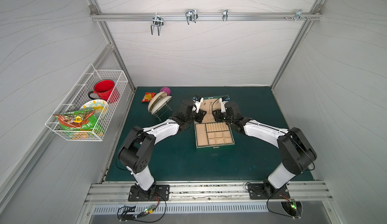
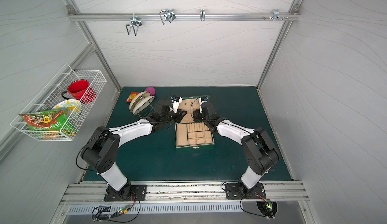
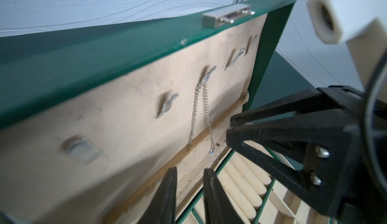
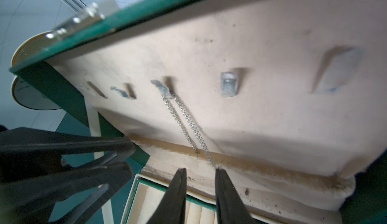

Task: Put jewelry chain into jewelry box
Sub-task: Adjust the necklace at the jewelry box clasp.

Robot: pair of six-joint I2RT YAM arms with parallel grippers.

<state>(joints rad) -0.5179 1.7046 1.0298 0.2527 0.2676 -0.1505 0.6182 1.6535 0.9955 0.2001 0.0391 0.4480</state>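
Room: white walls, green desk [image 1: 167, 162].
Box [image 1: 214, 147]: open in the middle of the desk, lid [image 3: 125, 44] standing up on the far side.
Chain [image 3: 194, 111]: hangs on a hook [image 3: 207, 76] in the lid, two strands down.
Left gripper [image 3: 190, 169]: fingers a little apart, holding nothing, pointed at the lid.
Right gripper [image 4: 200, 170]: fingers a little apart, one tip right by the chain's end.

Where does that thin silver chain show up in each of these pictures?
In a top view: too thin to make out on the open lid of the jewelry box.
In a top view: likewise lost against the lid.
Left wrist: the jewelry chain hangs in two strands from a lid hook.
Right wrist: the jewelry chain hangs from that hook.
Shared landmark: the lid; both wrist views show its metal clasp.
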